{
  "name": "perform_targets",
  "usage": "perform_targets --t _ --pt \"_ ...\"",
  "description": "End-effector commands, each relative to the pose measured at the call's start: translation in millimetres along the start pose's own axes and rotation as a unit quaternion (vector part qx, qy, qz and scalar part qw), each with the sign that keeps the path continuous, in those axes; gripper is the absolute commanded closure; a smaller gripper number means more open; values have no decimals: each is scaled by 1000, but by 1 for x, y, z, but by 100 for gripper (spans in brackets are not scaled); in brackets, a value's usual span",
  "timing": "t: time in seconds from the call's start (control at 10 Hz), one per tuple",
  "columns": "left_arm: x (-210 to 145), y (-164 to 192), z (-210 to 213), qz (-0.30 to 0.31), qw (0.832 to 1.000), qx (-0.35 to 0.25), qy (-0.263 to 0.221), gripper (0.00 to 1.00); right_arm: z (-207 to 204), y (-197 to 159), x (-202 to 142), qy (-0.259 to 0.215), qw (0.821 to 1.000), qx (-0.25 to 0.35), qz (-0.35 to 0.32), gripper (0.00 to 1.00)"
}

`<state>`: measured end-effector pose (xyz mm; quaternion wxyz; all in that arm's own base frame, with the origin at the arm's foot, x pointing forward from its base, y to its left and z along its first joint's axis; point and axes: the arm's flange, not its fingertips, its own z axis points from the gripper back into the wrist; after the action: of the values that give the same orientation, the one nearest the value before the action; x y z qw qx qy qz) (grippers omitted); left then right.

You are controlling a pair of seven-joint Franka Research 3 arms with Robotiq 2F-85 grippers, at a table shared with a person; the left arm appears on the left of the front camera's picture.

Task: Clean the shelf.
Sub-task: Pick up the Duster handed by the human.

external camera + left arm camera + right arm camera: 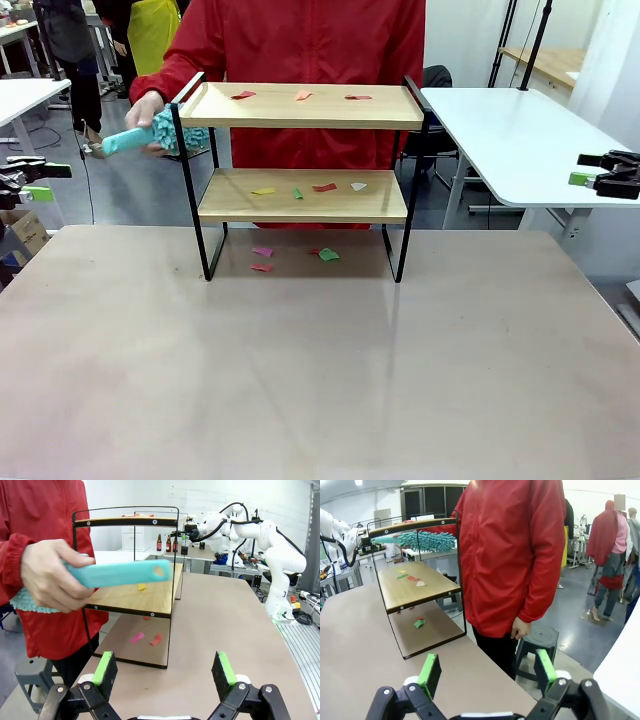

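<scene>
The shelf (232, 203) stands at the far middle of the table, a two-tier wooden rack in a black frame, also seen side-on (145, 599) (415, 589). Coloured paper scraps (324, 187) lie on both boards and on the table under it. A person in a red jacket holds a teal duster (150, 135) (120, 574) (425, 541) at the left end of the top board. My left gripper (48, 182) (165, 667) hangs open off the table's left side. My right gripper (588, 170) (487, 670) is open off the right side. Neither touches anything.
The brown table (320, 370) stretches bare from the shelf to the near edge. White side tables stand at left (20, 95) and right (520, 130). A black stool (540, 639) sits behind the person. Mannequins stand farther back.
</scene>
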<state>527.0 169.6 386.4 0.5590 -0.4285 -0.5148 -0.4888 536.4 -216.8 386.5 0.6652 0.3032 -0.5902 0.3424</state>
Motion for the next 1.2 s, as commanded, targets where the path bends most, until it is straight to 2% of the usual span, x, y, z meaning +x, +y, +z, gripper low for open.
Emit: perform_targets --t 0.0,1.0,1.1 --pt "3 -1 0 -3 1000 -1 -2 0 -5 3 9 1 1000 -7 -9 0" --pt "0 0 0 0 1000 0 0 0 -5 3 9 1 1000 -7 -9 0" --pt "32 -9 2 2 999 23 24 0 -5 3 9 1 1000 -7 -9 0"
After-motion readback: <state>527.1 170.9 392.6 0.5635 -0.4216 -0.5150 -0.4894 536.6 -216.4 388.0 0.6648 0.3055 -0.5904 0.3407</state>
